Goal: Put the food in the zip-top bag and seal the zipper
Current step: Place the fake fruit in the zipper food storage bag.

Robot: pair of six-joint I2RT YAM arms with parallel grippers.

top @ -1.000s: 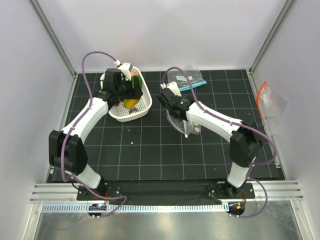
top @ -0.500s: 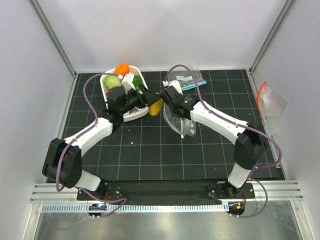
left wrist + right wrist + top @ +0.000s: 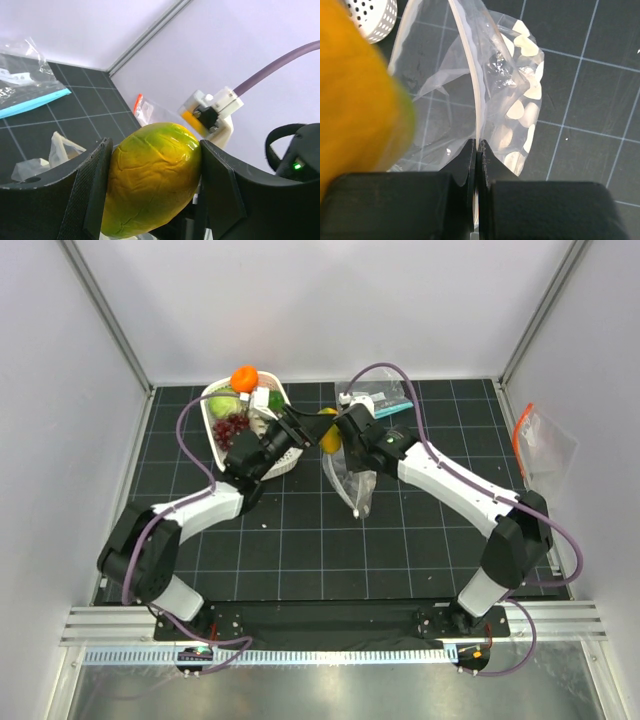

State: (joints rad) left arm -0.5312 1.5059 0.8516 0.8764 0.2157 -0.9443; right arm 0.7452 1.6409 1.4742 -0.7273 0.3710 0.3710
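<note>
**Top external view.** The left tool (image 3: 314, 429) reaches past the right rim of the white basket (image 3: 292, 462). It is spread around the yellow-green fruit (image 3: 329, 431) and grips it on two sides. The fruit is held above the desk (image 3: 300, 540), just beside the right tool (image 3: 347, 440). The right tool holds up the zip-top bag (image 3: 352, 483); the bag hangs from it towards the desk, between the basket and the right forearm. An orange fruit (image 3: 245, 377), a pale green fruit (image 3: 223, 405) and purple grapes (image 3: 232, 428) sit in the basket. The teal-strip bag (image 3: 377, 400) lies at the far desk edge behind the right tool. The orange-strip bag (image 3: 540, 445) hangs well apart on the right wall.

**Left wrist view.** Both fingers (image 3: 94, 192) press on the flanks of the fruit, which fills the gap between them. The teal-strip bag lies at the left edge.

**Right wrist view.** The right tool's fingers (image 3: 466, 160) are pressed together, pinching the zipper (image 3: 469, 65) at the bag's mouth edge. The strip curves gently away from the fingers. The dotted wall bulges right over the desk grid; the other wall opens left. The fruit, blurred, covers the left frame edge and overlaps that open side. The basket rim shows at the top left corner.
</note>
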